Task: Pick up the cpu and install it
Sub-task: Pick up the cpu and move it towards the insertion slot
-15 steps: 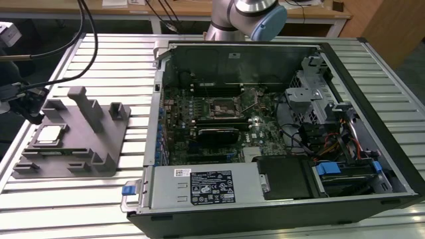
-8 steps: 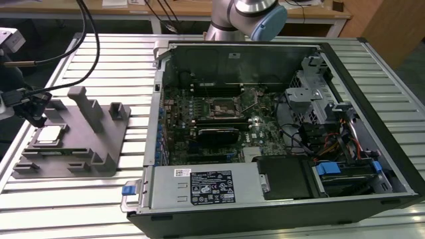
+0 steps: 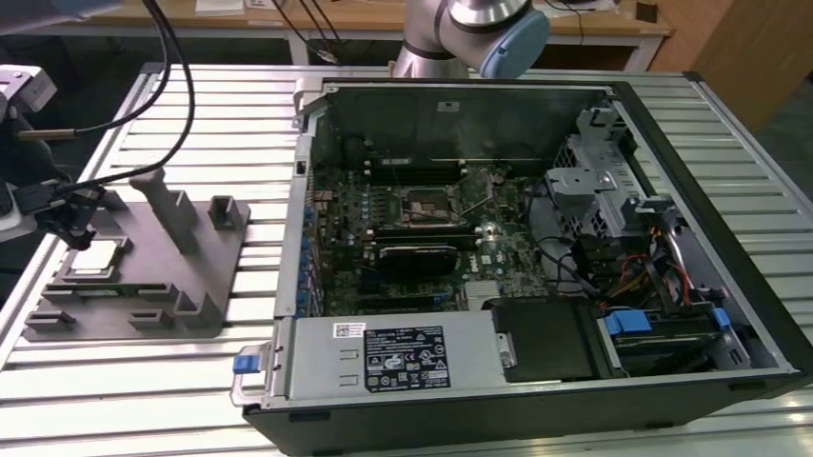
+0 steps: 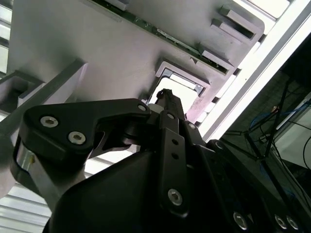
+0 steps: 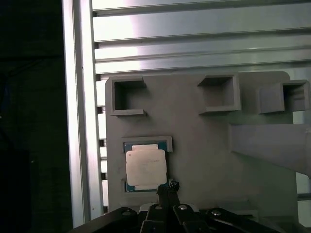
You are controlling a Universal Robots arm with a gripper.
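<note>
A grey fixture [image 5: 204, 145] is noted on the slatted surface [image 5: 194, 29]. The cpu [image 5: 146, 167] is seated in it, just beyond the hand [image 5: 167, 187], which is drawn narrow.

table: ribbed silver aluminium tabletop [image 3: 228, 105], spanning the frame.
fixture: grey plastic block with upright posts [image 3: 190, 276], lower left.
cpu: small flat square silvery chip [image 3: 99, 257], lying in a recess at the fixture's left side.
gripper: black gripper [image 3: 74, 227], far left, just above the cpu.
computer: open black tower case [image 3: 711, 190] on its side, centre to right.
motherboard: green circuit board [image 3: 496, 252] inside the case, square black-framed socket [image 3: 426, 203] mid-frame.
arm: silver and blue robot arm [image 3: 477, 33], top centre.
</note>
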